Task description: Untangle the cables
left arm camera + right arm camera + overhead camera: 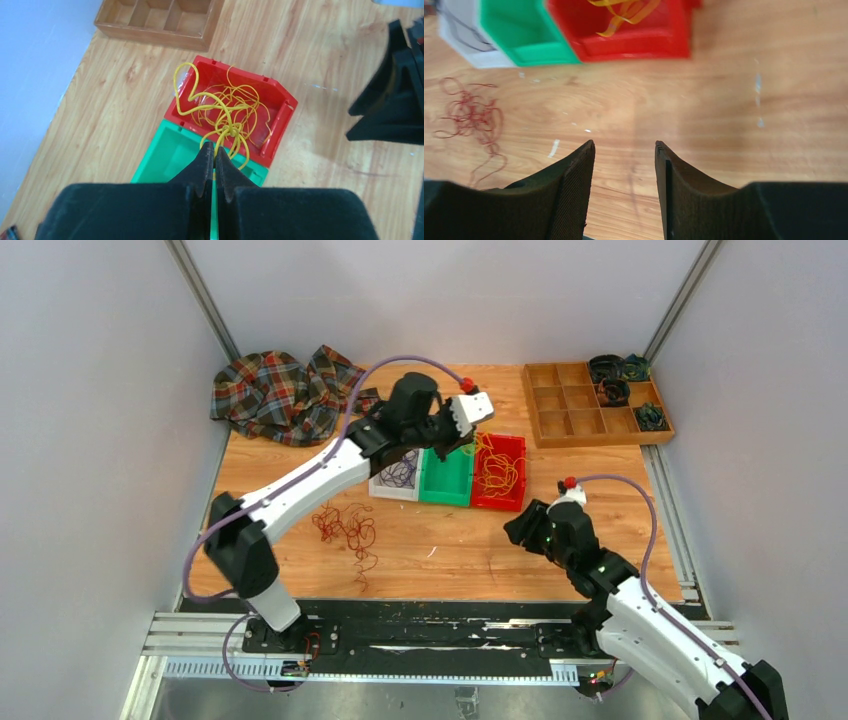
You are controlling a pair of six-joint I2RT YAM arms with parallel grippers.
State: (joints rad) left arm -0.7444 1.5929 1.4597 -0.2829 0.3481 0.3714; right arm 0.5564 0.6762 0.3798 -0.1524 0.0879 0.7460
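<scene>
Cables sorted by colour, three groups. Yellow cables [222, 112] lie as a loose bunch in the red bin [515, 455]. In the top view their long axis runs along the bin from far to near. Several strands gather into a knot at the fingertips of the left gripper [215, 150], and one big loop sticks up over the bin's far-left rim.

Purple cables [400, 475] lie in the white bin [385, 490], at the left end of the bin row. The green bin [447, 480] sits between the white and red bins.

Dark red cables [345, 530] lie flat on the wooden table [450, 550], near the white bin on the side towards the arm bases. That bunch is elongated far to near, with one thin tail pointing at the table's near edge.

Left gripper: above the green and red bins, fingers pressed together, pinching the yellow knot.

Right gripper [624, 145]: jaws parted with a clear gap and nothing between them. It hangs over bare wood, to the near right of the red bin and well apart from the dark red bunch.

Also on the table: a plaid cloth [285, 395] at far left and a wooden divider tray [575, 405] at far right.
</scene>
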